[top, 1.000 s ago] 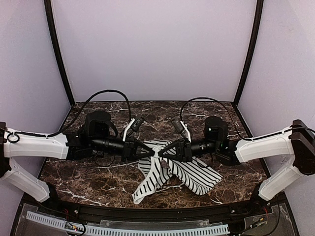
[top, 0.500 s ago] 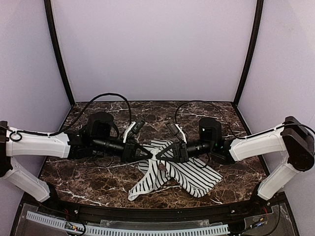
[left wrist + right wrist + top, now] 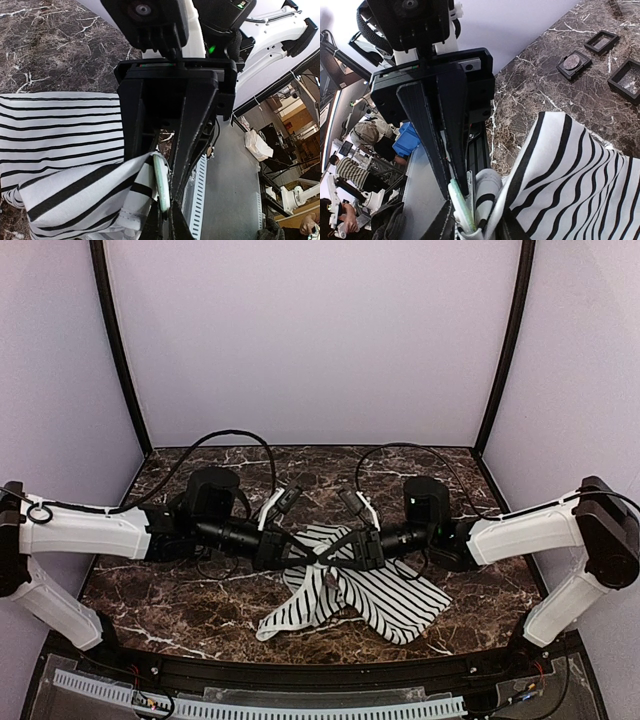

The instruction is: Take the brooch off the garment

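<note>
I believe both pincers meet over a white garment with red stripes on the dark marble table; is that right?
Not quite: the stripes are black, not red. The top external view shows the left pincer and the right pincer meeting over the white, black-striped garment on the dark marble table.

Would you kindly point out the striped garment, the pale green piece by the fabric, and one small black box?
garment [image 3: 395, 602]: top external view, its flat striped right-hand part.
pale green piece [image 3: 161, 182]: left wrist view, its edge-on rim.
small black box [image 3: 602, 42]: right wrist view, its dark middle.
</note>
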